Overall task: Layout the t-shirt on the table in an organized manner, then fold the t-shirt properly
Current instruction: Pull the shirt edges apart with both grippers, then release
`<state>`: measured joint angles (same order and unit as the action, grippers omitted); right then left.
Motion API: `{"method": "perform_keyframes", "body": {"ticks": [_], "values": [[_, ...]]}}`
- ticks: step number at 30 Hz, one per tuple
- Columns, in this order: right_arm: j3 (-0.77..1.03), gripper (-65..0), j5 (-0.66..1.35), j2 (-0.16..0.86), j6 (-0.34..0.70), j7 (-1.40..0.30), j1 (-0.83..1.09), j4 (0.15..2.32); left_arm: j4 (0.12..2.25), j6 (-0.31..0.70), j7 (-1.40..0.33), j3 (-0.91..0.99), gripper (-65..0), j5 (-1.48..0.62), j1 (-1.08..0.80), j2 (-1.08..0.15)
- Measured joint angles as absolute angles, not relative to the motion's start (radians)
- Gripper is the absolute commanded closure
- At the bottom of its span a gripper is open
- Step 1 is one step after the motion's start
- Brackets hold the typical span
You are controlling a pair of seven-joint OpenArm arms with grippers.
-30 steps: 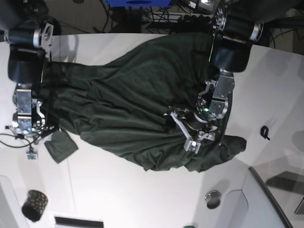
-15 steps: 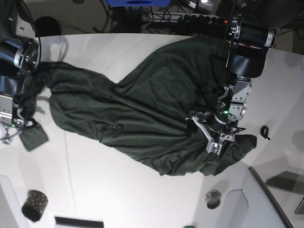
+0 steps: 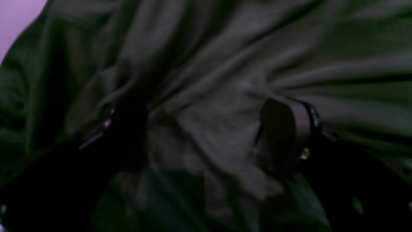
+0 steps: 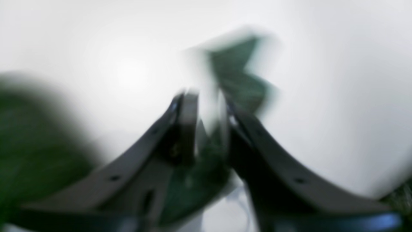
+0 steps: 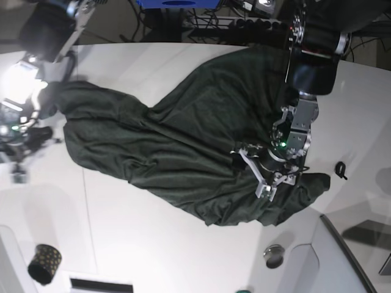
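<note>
The dark green t-shirt (image 5: 171, 140) lies crumpled in a long diagonal band across the white table (image 5: 153, 244). My left gripper (image 5: 252, 176) rests on its bunched right end, with the jaws apart and cloth (image 3: 209, 64) beneath and between the fingers (image 3: 283, 135). My right gripper (image 5: 18, 149) is at the table's left edge and is blurred. In the right wrist view (image 4: 209, 106) its jaws stand close together, with a bit of green cloth (image 4: 238, 74) between them, above the white table (image 4: 322, 64).
A small black gold-dotted cup (image 5: 44, 264) stands at the front left. A round metal fitting (image 5: 274, 255) and a small black object (image 5: 340, 170) lie at the right. A grey raised panel (image 5: 348, 256) borders the front right corner. Cables and a blue box (image 5: 177, 3) lie behind the table.
The right arm has swung up and back at the left edge, and the small hanging piece of cloth no longer shows below it. The shirt shifted rightward; the left gripper stayed on it, moving slightly.
</note>
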<state>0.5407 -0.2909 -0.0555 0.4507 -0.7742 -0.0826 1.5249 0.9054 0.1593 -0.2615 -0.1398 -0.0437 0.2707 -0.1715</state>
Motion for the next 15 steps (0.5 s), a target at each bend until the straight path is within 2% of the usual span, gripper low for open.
{"method": "perform_keyframes", "body": {"ticks": [2, 5, 7, 10, 15], "values": [[0.542, -38.0, -0.234, -0.088, 0.58, -0.849, -0.081, 1.537, 1.027, 0.165, -0.319, -0.079, -54.8, -0.045, 0.212, -0.166], [0.567, -52.8, -0.15, -0.067, 0.648, -0.876, -0.079, 1.539, 1.225, 0.192, -0.387, 0.065, -54.8, -0.039, 0.11, -0.171], [0.58, -53.7, -0.13, -0.05, 0.648, -0.881, -0.07, 1.531, 1.343, 0.299, -0.421, 0.157, -54.8, -0.038, 0.04, -0.178], [0.576, -53.6, -0.121, -0.065, 0.648, -0.885, -0.068, 1.497, 1.465, 0.403, -0.502, 0.275, -54.8, -0.034, -0.065, -0.168], [0.574, -54.2, -0.112, -0.06, 0.652, -0.883, -0.068, 1.512, 1.547, 0.48, -0.527, 0.419, -54.8, -0.038, -0.208, -0.171]]}}
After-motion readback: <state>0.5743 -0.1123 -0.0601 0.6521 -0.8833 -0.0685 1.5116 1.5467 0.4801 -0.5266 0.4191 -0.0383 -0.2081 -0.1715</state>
